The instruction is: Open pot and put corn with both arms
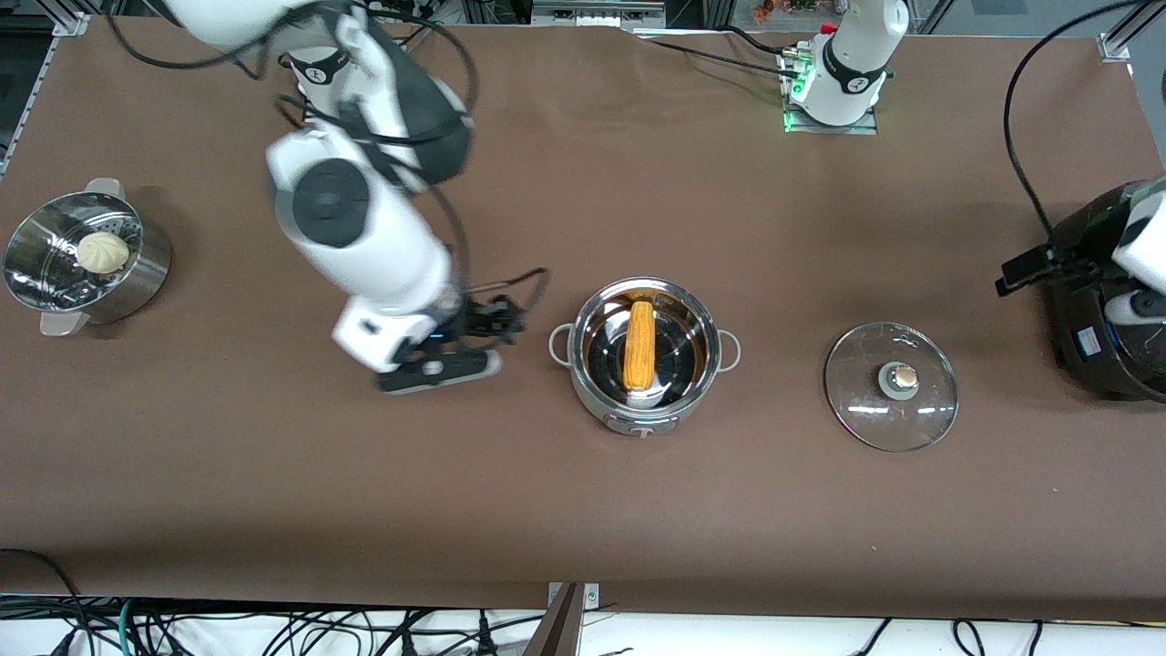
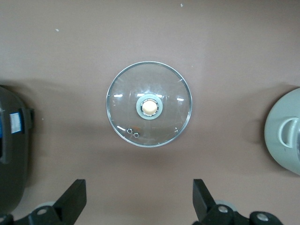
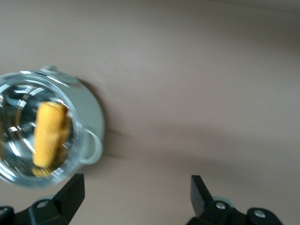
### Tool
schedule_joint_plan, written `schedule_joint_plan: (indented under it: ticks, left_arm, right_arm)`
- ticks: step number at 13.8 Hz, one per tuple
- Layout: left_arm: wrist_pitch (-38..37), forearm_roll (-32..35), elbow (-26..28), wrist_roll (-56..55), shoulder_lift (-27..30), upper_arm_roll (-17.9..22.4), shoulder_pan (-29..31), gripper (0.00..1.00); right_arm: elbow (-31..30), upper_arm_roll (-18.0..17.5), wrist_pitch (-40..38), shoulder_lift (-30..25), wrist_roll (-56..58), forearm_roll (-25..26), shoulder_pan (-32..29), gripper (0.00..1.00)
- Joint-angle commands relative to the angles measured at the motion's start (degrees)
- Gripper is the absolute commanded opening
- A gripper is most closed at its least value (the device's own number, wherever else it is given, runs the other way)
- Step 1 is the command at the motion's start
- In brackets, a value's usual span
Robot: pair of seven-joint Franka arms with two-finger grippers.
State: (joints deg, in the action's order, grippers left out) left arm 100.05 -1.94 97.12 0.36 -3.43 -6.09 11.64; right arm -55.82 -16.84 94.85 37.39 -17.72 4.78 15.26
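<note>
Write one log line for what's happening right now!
pot: open | corn: inside pot | lid: on table beside pot | right gripper: open, empty | left gripper: open, over lid

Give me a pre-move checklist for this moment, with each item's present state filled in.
1. Yellow-orange corn cob lies inside the round stainless-steel pot: ok.
2. Clear glass lid with tan knob is off the pot and flat on the brown table, toward the left arm's end: ok.
3. Right claw is open and holds nothing, over bare table beside the pot: ok.
4. Left claw is open and holds nothing, above the table near the lid: ok.
5. Perforated steel steamer bowl with the white bun stands apart at the right arm's end: ok.
6. Whether the corn rests stably in the pot: cannot tell.
</note>
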Motion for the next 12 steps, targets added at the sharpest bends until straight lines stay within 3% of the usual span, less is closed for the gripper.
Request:
schedule_joint_plan:
  ticks: [1,5,7,9,10,12]
  left_arm:
    - [-1.8,1.2,0.3,-0.1,1.8,-0.8,0.5,1.0]
    - [-5.1,4.1,-8.6,0.3,0.2,-0.7,0.2,1.0]
    - [-5.3,3.8,-9.7,0.3,0.1,-0.8,-0.3,1.0]
    - [-7.5,3.8,-10.1,0.0,0.1,-1.5,-1.0,1.0]
    - [-8.4,4.4,-10.1,-0.5,0.1,0.1,-5.9,1.0]
    - [-10.0,4.2,-10.4,-2.7,0.1,10.7,-16.3,1.0]
  right_arm:
    - [-2.0,-0.6,-8.5,-4.2,3.8,-1.4,-5.9,1.0]
    - [-2.0,1.5,-16.3,-7.8,4.0,5.9,-7.2,1.0]
    - [-2.4,3.8,-20.2,-8.5,3.8,5.1,-8.7,1.0]
    - [-10.0,5.2,-19.1,-12.9,3.7,5.2,-10.2,1.0]
    - [-15.1,5.1,-14.0,-16.5,3.7,4.2,-13.5,1.0]
    - [-29.1,5.3,-2.4,-25.1,3.4,0.6,-16.6,1.0]
